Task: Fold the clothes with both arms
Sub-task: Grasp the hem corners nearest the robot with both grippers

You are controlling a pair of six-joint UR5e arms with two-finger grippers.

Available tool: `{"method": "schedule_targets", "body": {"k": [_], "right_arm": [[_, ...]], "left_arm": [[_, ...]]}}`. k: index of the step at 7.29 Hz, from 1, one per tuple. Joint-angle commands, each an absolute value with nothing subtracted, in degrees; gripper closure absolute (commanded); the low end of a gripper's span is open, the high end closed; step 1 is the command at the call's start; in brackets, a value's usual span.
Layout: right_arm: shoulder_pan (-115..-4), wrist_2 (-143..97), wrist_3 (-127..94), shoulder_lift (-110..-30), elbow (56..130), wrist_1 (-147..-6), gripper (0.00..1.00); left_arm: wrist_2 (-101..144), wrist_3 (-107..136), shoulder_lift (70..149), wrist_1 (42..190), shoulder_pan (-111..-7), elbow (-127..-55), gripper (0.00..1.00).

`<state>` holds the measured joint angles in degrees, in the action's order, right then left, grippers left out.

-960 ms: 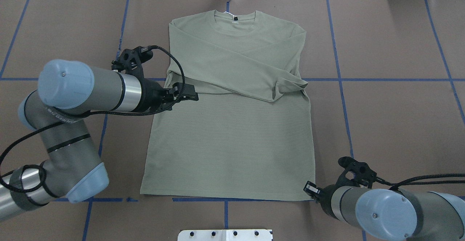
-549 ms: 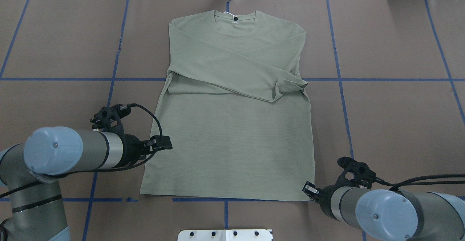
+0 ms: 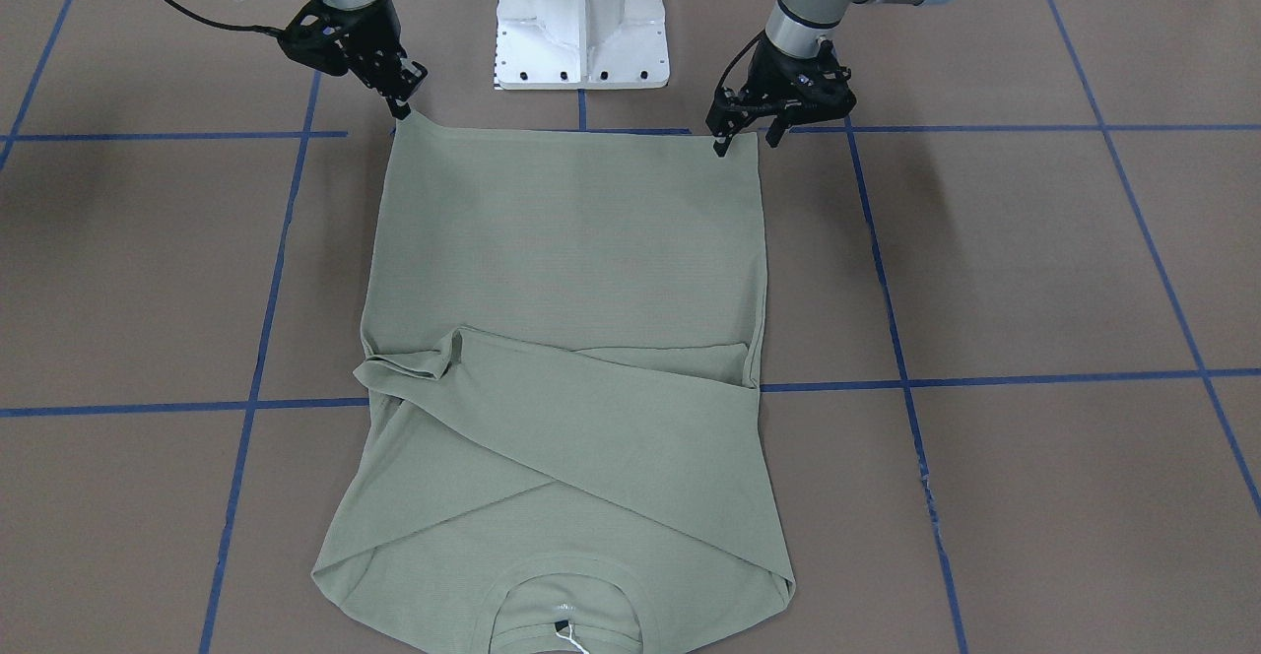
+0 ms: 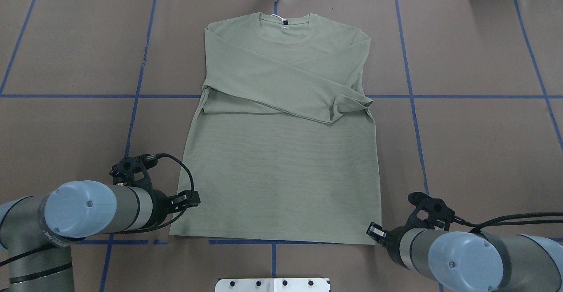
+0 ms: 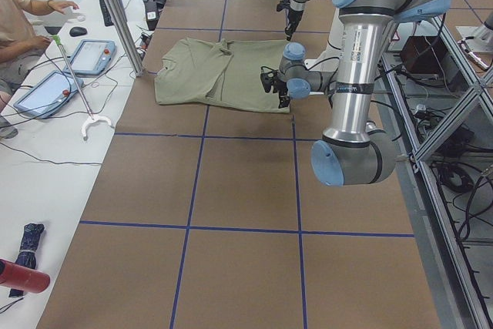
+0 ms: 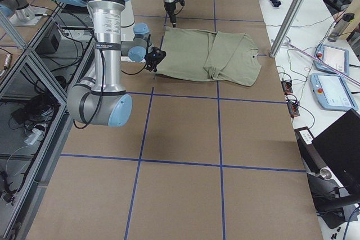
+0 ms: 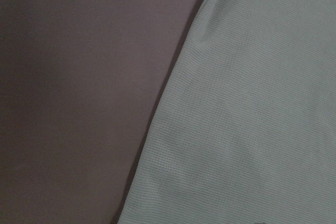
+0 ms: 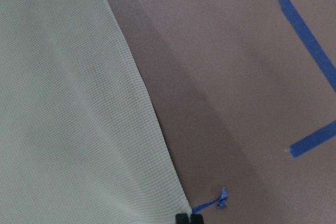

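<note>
- Spread flat on the table [image 4: 484,151], the shirt [image 4: 281,173]: collar far, hem near the robot, sleeves crossed over the chest, long axis running near to far.
- Clenched on the hem's right corner with the right gripper [image 3: 404,107] — cloth drawn up to a small peak there.
- Poised at the hem's left corner with the left gripper [image 3: 747,139], fingers spread, corner just beside them.
- Likely next: closing on that corner — then carrying the hem far, toward the collar.

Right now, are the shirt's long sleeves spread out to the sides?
No, both sleeves lie folded across the front of the shirt, within its outline.
</note>
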<state>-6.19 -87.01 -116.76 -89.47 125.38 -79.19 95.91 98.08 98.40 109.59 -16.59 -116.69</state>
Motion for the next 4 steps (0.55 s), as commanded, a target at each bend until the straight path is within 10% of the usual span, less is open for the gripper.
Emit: {"method": "schedule_targets", "body": {"k": [1, 4], "right_arm": [[-6.0, -86.9, -116.7, -89.0, 125.5, -80.4, 1.0], [-6.8, -87.3, -116.6, -88.9, 126.5, -80.5, 1.0]], "left_arm": [[95.9, 98.1, 98.3, 109.1, -14.9, -115.2, 0.12], [96.2, 98.2, 98.3, 109.1, -14.4, -114.2, 0.17]]}}
